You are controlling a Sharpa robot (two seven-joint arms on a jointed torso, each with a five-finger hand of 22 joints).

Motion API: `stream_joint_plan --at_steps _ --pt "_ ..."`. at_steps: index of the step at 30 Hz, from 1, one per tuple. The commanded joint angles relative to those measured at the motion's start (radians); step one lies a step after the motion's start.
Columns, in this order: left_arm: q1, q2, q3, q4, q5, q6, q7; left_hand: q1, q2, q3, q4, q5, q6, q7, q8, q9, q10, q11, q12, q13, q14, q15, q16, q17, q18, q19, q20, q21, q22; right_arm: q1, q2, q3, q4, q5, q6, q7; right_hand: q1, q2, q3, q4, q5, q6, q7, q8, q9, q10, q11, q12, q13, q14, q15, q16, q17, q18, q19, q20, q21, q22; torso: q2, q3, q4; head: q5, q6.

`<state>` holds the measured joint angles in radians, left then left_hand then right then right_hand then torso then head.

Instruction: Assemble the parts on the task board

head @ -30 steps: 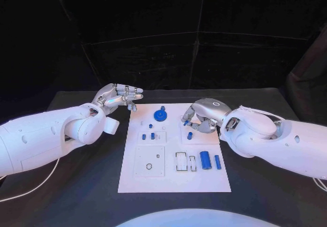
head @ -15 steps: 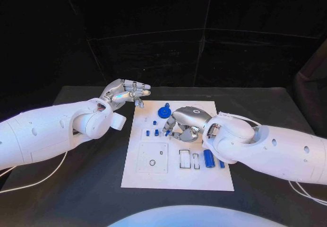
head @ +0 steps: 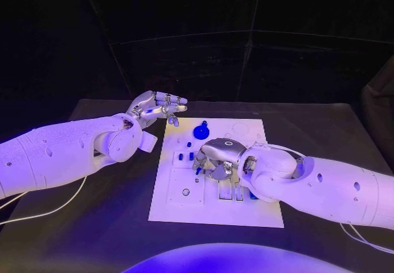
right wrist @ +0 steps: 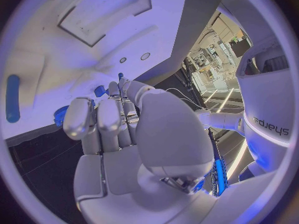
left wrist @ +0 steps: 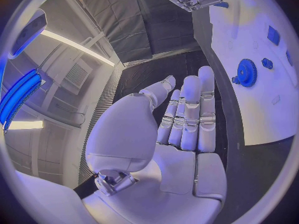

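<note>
While the right hand (head: 220,154) hangs low over the middle of the task board (head: 215,213), a small blue part (head: 200,169) shows at its fingertips, seemingly pinched there and pointing down toward the board; the right wrist view gives a blue tip (right wrist: 121,76) beyond the curled fingers (right wrist: 99,122), though the grip itself is hidden behind them, so I judge it held rather than see it plainly. The relation that matters is between this part and the board just beneath it: its long axis looks close to upright, and the nearest open features are the small holes (right wrist: 133,58) and the recessed square plate (head: 185,186) toward the robot's left of the fingers. Which hole is meant I cannot tell. Two short blue pegs (head: 185,156) stand just beside the hand on the left, and the blue gear (head: 201,132) sits at the far end of the board, well apart from it.

The left hand (head: 156,109) hovers off the board's far left corner, above the table (head: 98,227), with fingers (left wrist: 190,112) extended together and nothing in them. It is the nearer hand to the gear; the right is plainly nearer to the pegs and holes.

The only readable writing is a "sharpa" mark (right wrist: 269,126) on the robot's white casing
</note>
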<state>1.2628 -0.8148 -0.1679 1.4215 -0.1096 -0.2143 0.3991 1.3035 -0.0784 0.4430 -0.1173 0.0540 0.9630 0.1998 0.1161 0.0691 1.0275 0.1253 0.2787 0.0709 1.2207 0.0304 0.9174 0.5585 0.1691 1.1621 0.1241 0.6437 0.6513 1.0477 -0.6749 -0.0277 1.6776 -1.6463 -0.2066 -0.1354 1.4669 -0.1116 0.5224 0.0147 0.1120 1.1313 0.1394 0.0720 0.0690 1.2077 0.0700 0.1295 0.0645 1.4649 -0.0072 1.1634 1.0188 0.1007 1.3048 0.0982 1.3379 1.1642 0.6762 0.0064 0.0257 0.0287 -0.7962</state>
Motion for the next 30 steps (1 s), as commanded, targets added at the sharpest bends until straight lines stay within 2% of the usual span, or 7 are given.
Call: stream_joint_plan --at_steps 1,7,17,20,30 --pt "0.002 0.002 0.001 0.000 0.005 0.013 0.006 0.007 -0.001 -0.004 -0.005 -0.005 -0.003 0.004 0.004 -0.001 -0.007 0.000 0.006 -0.001 -0.006 0.000 -0.005 -0.001 0.013 -0.005 0.002 -0.006 -0.001 0.000 0.002 0.000 0.003 -0.032 0.038 -0.002 -0.009 -0.002 0.007 0.000 0.004 0.002 0.008 -0.001 0.002 0.001 0.006 -0.004 0.001 0.021 -0.001 0.003 0.000 -0.010 0.001 0.000 0.002 0.000 0.001 0.0003 0.0002 0.002 -0.004" --pt "0.002 0.004 0.001 -0.002 0.005 0.011 0.006 0.007 -0.001 -0.004 -0.005 -0.005 -0.003 0.004 0.004 -0.001 -0.007 0.000 0.006 -0.001 -0.006 0.000 -0.005 -0.001 0.013 -0.005 0.002 -0.006 -0.001 -0.006 0.005 0.000 0.003 -0.046 0.047 -0.006 -0.010 -0.002 0.007 0.000 0.003 0.002 0.008 -0.001 0.002 0.001 0.006 -0.004 0.001 0.021 -0.001 0.003 0.000 -0.009 0.001 0.000 0.002 -0.001 -0.001 0.0002 -0.0022 0.006 -0.004" --pt "0.002 0.006 0.001 -0.004 0.005 0.011 0.006 0.005 0.000 -0.005 -0.004 -0.005 -0.004 0.004 0.005 -0.001 -0.008 0.001 0.007 -0.001 -0.007 0.000 -0.005 -0.002 0.013 -0.006 0.002 -0.007 -0.002 -0.019 0.017 -0.001 -0.008 -0.075 0.053 -0.015 -0.010 -0.002 0.007 0.000 0.003 0.002 0.008 -0.001 0.002 0.001 0.006 -0.004 0.001 0.021 -0.001 0.003 0.000 -0.009 0.001 0.000 0.002 -0.001 0.000 0.0004 0.0004 0.005 -0.005" --pt "0.002 0.006 0.001 -0.005 0.005 0.012 0.006 0.005 0.000 -0.005 -0.004 -0.005 -0.004 0.004 0.005 -0.001 -0.008 0.001 0.007 -0.001 -0.007 0.000 -0.005 -0.002 0.013 -0.006 0.002 -0.007 -0.002 -0.021 0.020 -0.002 -0.010 -0.079 0.055 -0.016 -0.010 -0.002 0.007 0.000 0.003 0.002 0.008 -0.001 0.002 0.001 0.006 -0.004 0.001 0.021 -0.001 0.003 0.000 -0.009 0.001 0.000 0.002 -0.001 0.000 -0.0006 0.0001 0.005 -0.006" --pt "0.002 0.005 0.001 -0.007 0.005 0.012 0.003 0.004 0.000 -0.005 -0.004 -0.004 -0.004 0.004 0.005 -0.001 -0.009 0.001 0.008 -0.001 -0.007 0.001 -0.005 -0.003 0.013 -0.007 0.002 -0.008 -0.002 -0.024 0.026 -0.002 -0.014 -0.088 0.071 -0.018 -0.013 -0.002 0.007 -0.001 0.002 0.002 0.008 -0.001 0.002 0.001 0.007 -0.005 0.001 0.021 -0.001 0.003 0.000 -0.009 0.000 0.001 0.002 0.000 0.000 -0.0006 -0.0009 0.007 -0.009"
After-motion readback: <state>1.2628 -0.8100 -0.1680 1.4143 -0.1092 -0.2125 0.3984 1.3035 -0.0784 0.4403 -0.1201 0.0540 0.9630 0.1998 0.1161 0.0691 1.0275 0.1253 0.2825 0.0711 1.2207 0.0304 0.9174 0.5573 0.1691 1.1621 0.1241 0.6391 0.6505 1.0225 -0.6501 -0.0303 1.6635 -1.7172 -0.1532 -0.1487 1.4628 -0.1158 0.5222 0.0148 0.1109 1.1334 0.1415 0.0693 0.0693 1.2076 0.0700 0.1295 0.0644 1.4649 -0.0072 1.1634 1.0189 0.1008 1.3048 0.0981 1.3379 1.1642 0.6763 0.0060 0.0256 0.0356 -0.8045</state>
